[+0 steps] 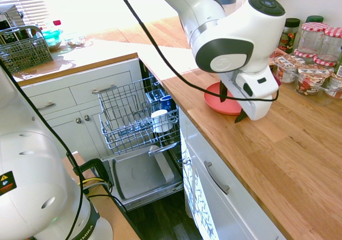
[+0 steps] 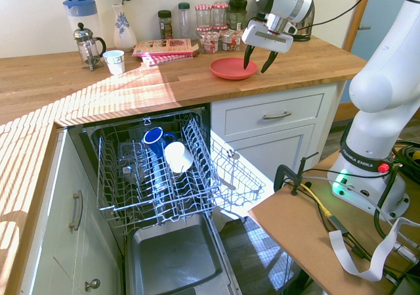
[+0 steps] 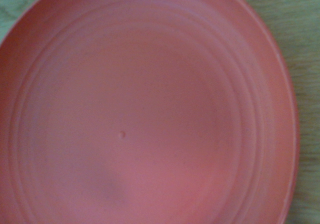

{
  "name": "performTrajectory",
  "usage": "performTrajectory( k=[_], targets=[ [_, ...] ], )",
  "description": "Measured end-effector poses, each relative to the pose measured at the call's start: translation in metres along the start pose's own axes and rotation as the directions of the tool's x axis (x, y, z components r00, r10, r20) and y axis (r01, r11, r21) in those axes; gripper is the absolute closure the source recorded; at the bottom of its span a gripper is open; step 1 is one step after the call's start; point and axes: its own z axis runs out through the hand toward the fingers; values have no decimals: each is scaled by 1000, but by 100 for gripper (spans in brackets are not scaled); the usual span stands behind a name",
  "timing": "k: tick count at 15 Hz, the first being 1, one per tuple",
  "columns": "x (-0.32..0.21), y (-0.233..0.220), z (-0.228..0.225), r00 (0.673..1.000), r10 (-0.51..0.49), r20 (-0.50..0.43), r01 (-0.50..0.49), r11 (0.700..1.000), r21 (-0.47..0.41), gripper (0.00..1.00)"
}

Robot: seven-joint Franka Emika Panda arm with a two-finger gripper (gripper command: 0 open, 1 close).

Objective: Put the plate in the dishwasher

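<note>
- Lying flat on the wooden countertop [image 2: 315, 62], the plate [image 2: 231, 68] is round and coral-pink, with a shallow raised rim and no pattern or print.
- Up close in the wrist view the plate [image 3: 150, 114] fills nearly the whole picture — faint concentric rings run across its face, and a tiny raised dot sits near its middle.
- Wood grain shows past the plate's rim in that same view.
- The gripper [image 2: 260, 61] hangs over the plate's edge, pointing steeply down, its two dark fingers spread wide apart with nothing between them.
- In the first exterior view the gripper [image 1: 231, 105] hides part of the plate [image 1: 218, 104]; whether a fingertip touches the rim cannot be told.
- The dishwasher [image 2: 154, 177] stands open below the counter, well apart from the plate — its grey door is dropped down and the wire rack is pulled out.
- A blue mug [image 2: 155, 140] and a white cup [image 2: 177, 156] sit in the rack.
- White cabinets [image 2: 272, 117] with metal handles flank the dishwasher.
- Behind the plate, jars with checked lids [image 2: 211, 35] stand along the wall; further along are a French press [image 2: 87, 45], a small cup [image 2: 114, 61] and a vase [image 2: 123, 25].
- Strong sunlight falls in stripes across the counter.
</note>
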Motion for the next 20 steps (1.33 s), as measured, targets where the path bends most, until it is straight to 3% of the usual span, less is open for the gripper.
performTrajectory(
  k=[20],
  targets=[
    [26, -21, 17, 999, 31, 29, -31, 1000, 6, 100]
  ],
)
